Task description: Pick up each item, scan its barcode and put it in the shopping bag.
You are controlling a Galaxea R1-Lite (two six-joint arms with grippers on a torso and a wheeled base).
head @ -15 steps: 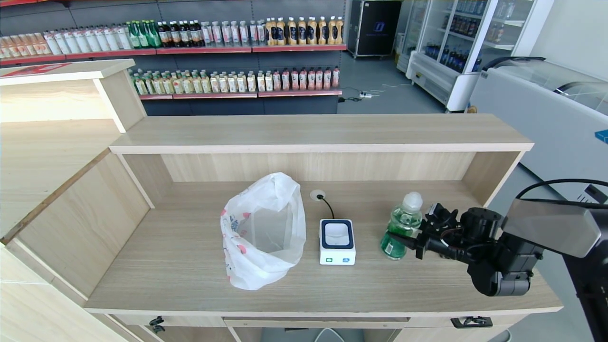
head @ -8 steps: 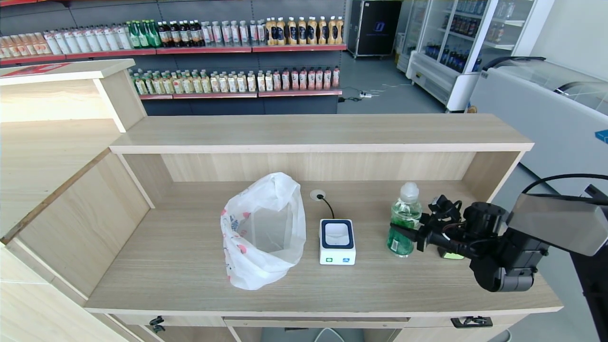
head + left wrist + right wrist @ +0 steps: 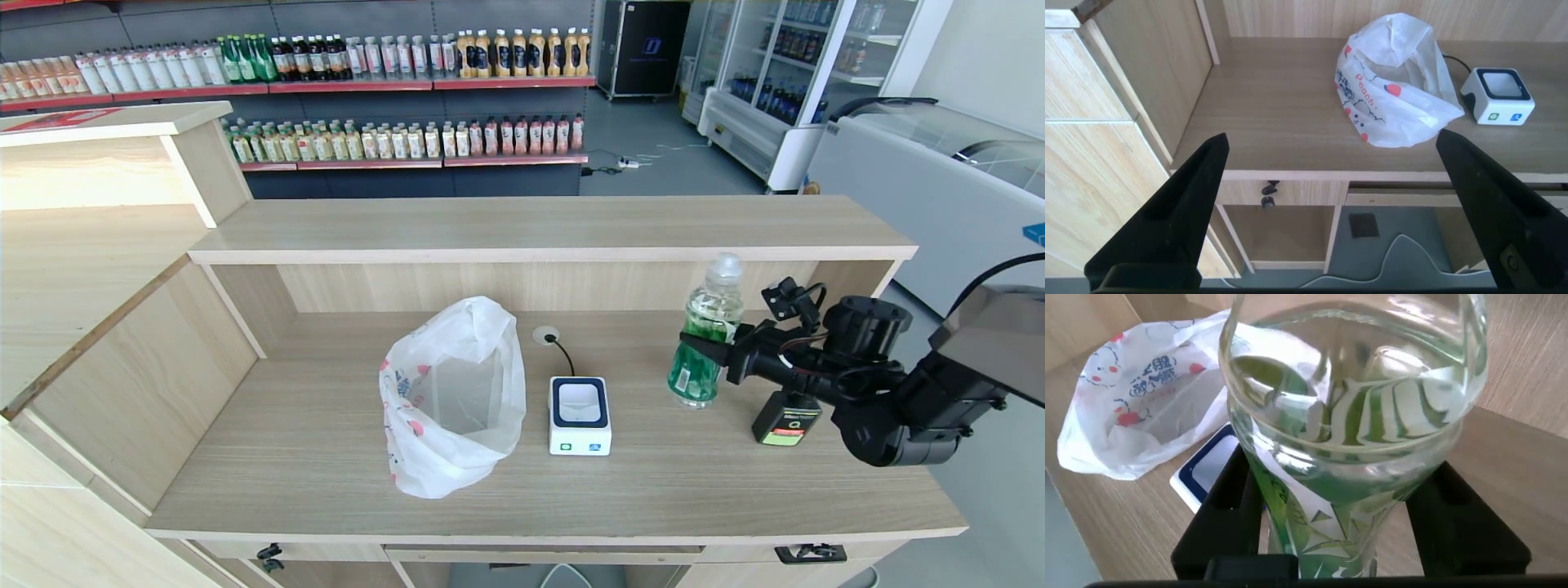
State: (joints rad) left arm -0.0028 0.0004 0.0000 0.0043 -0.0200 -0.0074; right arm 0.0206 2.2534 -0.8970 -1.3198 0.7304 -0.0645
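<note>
A: Head view first: green drink bottle (image 3: 704, 343) upright, clamped at mid-body by the right jaws, clear of the desk (image 3: 326, 465), right of the barcode scanner (image 3: 580, 414). Small dark pack (image 3: 785, 418) standing nearby.

B: And the shopping bag (image 3: 453, 396)?

A: Left of the scanner, gaping open. Left wrist view next: left jaws spread wide, holding nothing, bag and scanner farther off on the desk.

B: Right wrist view?

A: Bottle close up, partly full. Probably fairly heavy, smooth, slightly squashy. Best gripped at the labelled waist, firmly, without crushing.
</note>
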